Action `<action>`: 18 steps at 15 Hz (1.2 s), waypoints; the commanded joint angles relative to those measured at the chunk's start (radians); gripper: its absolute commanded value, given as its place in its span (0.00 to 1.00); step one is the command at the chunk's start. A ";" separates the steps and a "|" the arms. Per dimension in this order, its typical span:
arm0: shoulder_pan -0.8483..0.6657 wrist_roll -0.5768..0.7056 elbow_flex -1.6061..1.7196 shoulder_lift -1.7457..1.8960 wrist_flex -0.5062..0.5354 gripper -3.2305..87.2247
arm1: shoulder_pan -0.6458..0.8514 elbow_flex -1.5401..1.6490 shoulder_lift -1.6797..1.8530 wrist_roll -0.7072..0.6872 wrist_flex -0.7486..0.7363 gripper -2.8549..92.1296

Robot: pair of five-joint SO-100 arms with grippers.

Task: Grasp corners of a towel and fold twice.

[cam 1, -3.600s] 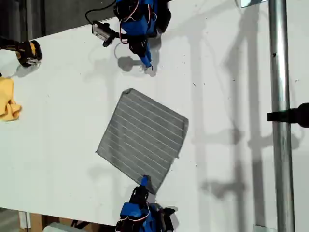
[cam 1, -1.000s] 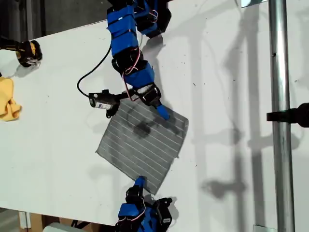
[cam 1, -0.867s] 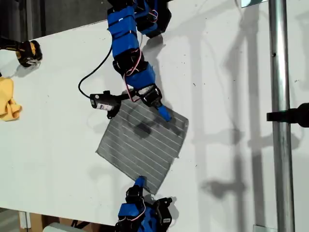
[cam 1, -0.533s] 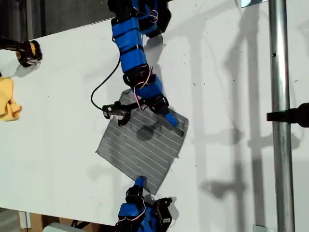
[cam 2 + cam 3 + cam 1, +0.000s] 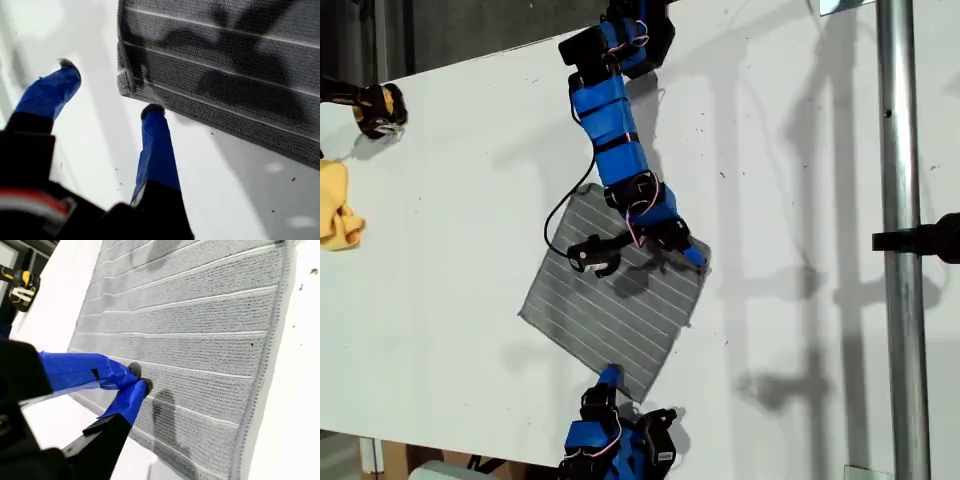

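My second claw sits pressed together over the towel, near its six o'clock corner, apparently gripping nothing. The towel lies flat on the white worktop. Farther off, my first claw is spread, straddling the three o'clock corner.

The towel is grey with thin white stripes; my first gripper and second gripper are blue.
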 commanded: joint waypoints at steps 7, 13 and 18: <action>0.003 -0.008 0.006 0.005 0.006 0.03 | -0.031 -0.179 -0.141 -0.034 -0.015 0.33; 0.003 -0.008 0.006 0.005 0.006 0.03 | -0.021 -0.198 -0.212 -0.035 -0.015 0.31; 0.003 -0.008 0.006 0.005 0.006 0.03 | -0.011 -0.206 -0.241 -0.035 0.003 0.26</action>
